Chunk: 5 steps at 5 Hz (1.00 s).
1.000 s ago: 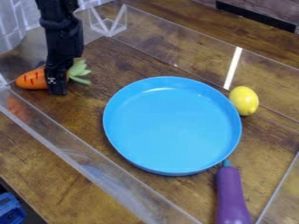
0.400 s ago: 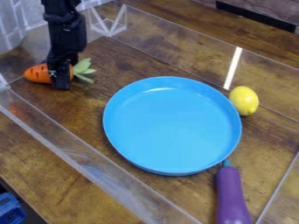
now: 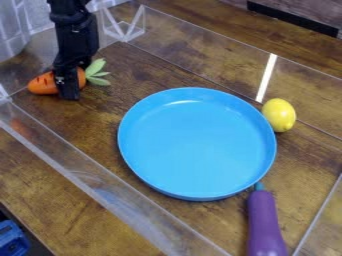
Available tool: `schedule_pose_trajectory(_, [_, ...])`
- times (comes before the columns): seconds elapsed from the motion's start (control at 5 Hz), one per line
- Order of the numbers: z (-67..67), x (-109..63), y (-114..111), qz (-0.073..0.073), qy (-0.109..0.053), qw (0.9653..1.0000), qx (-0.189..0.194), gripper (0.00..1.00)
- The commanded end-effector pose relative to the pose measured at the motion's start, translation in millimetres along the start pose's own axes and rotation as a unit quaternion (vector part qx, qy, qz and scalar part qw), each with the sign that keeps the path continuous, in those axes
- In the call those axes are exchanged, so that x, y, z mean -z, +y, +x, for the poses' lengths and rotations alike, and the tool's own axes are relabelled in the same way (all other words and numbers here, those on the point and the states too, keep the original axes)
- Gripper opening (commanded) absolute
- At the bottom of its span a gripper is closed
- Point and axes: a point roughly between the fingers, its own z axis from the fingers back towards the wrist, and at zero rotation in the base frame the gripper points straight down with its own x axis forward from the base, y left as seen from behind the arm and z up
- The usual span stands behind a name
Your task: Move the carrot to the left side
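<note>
Camera view: one carrot [image 3: 48, 84] is seen lying flat on the wooden table [image 3: 160, 50] at far left, long axis roughly horizontal, orange tip pointed left, green leafy top pointed right. Counted: one carrot, one blue plate [image 3: 198, 143], one yellow lemon [image 3: 278, 113], one purple eggplant [image 3: 265, 224]. The gripper [image 3: 67, 90] is positioned straight down over the carrot's middle, fingers astride it; whether the jaws are parted or clamped cannot be told.

Dark brown wooden tabletop [image 3: 201, 60], planks running diagonally, grain and knots plain. Fenced by low clear acrylic walls [image 3: 80, 165]. Streak of bright light reflected [image 3: 267, 72] near the right.
</note>
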Motion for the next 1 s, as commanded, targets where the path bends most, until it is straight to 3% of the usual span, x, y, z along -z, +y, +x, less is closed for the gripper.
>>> schedule_pose_trajectory(0.0, [1.5,-5.4,5,0.009,-0.008,0.9998,-0.017,1.0])
schedule_pose_trajectory(0.2, [4.6,-6.1,6,0.012,-0.014,0.9994,-0.029,1.0])
schedule_pose_trajectory(0.6, [7.9,-4.9,4,0.017,-0.031,0.9988,0.034,1.0])
schedule_pose_trajectory(0.8, [13.9,-5.7,11,0.021,-0.039,0.9986,0.028,1.0])
